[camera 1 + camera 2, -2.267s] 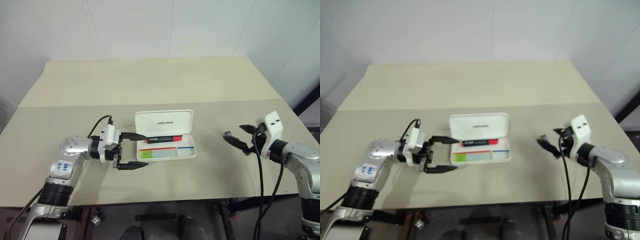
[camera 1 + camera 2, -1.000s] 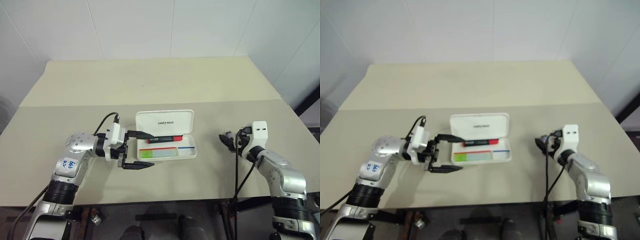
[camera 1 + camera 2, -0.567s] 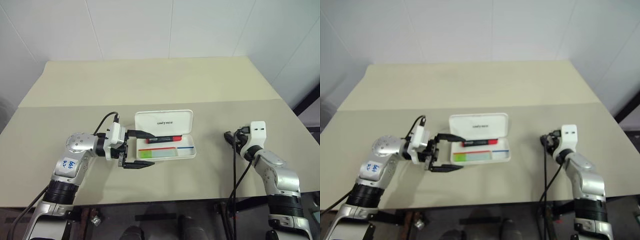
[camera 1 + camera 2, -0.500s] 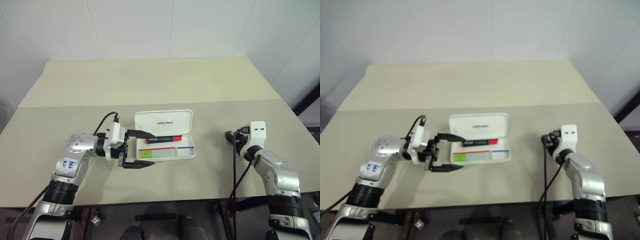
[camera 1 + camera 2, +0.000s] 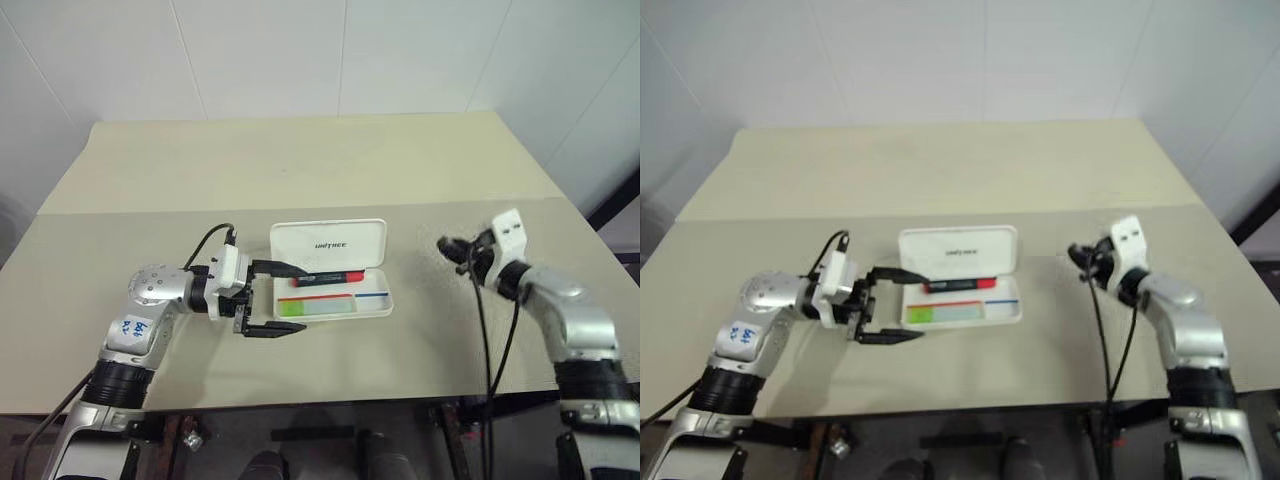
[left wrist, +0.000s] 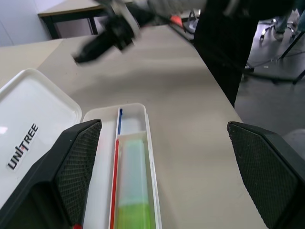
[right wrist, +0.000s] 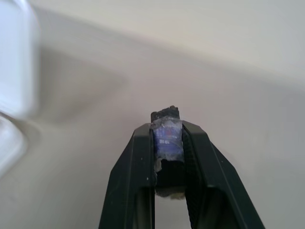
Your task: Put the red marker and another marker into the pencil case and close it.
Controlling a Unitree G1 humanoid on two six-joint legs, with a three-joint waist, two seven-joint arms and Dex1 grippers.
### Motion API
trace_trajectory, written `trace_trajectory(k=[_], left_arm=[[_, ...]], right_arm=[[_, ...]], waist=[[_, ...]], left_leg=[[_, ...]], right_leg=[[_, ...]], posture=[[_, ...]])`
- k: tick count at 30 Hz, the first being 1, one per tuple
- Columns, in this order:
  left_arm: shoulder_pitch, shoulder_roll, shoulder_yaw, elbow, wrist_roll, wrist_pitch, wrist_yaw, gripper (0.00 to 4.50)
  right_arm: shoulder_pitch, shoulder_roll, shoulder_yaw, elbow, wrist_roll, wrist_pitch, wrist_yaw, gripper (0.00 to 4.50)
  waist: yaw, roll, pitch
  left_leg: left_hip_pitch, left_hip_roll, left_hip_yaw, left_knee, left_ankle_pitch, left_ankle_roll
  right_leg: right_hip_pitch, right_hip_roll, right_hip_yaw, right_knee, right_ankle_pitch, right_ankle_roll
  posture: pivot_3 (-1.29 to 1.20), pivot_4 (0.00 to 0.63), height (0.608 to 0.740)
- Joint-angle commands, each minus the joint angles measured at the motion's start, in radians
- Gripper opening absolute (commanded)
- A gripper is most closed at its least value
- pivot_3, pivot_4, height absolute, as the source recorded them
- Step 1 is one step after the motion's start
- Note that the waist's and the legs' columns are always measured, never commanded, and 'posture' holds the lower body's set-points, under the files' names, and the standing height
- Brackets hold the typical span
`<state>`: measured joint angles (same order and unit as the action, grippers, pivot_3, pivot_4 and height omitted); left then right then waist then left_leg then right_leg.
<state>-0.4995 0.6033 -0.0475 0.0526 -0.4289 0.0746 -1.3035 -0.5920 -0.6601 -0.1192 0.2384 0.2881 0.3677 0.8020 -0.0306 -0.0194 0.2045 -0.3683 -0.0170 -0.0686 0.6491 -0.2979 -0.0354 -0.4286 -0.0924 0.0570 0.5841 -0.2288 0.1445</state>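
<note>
The right tool [image 5: 446,245] was clenched on a small dark object [image 7: 167,137]. It should carry it level toward the open pencil case [image 5: 372,306], keeping clear of the released left tool [image 5: 298,300].

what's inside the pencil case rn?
In the open pencil case: the red marker along the hinge side and a green-capped highlighter in the front compartment. Anything beneath them is hidden.
</note>
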Motion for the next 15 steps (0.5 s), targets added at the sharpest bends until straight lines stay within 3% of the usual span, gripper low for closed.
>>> trace_trajectory(k=[1,7,15], left_arm=[[-0.004,0.027,0.035,0.001,-0.007,-0.023,-0.016,4.5],[0.025,0.071,0.068,0.025,-0.004,-0.044,-0.027,4.5],[0.083,0.109,0.117,0.03,0.001,-0.06,-0.001,4.5]], right_arm=[[-0.034,-0.052,0.051,0.01,0.01,-0.055,0.182,0.41],[-0.045,-0.104,0.143,-0.047,0.05,-0.09,0.484,0.41],[-0.09,-0.063,0.241,-0.004,0.012,-0.17,0.632,0.41]], waist=[[0.0,0.0,0.0],[0.001,0.0,0.0],[-0.001,0.0,0.0]], left_leg=[[0.0,0.0,0.0,0.0,0.0,0.0],[-0.002,0.0,0.0,0.0,0.0,0.0],[-0.001,0.0,0.0,0.0,0.0,0.0]], right_leg=[[0.0,0.0,0.0,0.0,0.0,0.0],[0.0,-0.001,0.0,0.0,0.0,0.001],[0.0,-0.001,0.0,0.0,0.0,0.001]], posture=[[0.0,0.15,0.74],[0.0,0.15,0.74],[0.0,0.15,0.74]])
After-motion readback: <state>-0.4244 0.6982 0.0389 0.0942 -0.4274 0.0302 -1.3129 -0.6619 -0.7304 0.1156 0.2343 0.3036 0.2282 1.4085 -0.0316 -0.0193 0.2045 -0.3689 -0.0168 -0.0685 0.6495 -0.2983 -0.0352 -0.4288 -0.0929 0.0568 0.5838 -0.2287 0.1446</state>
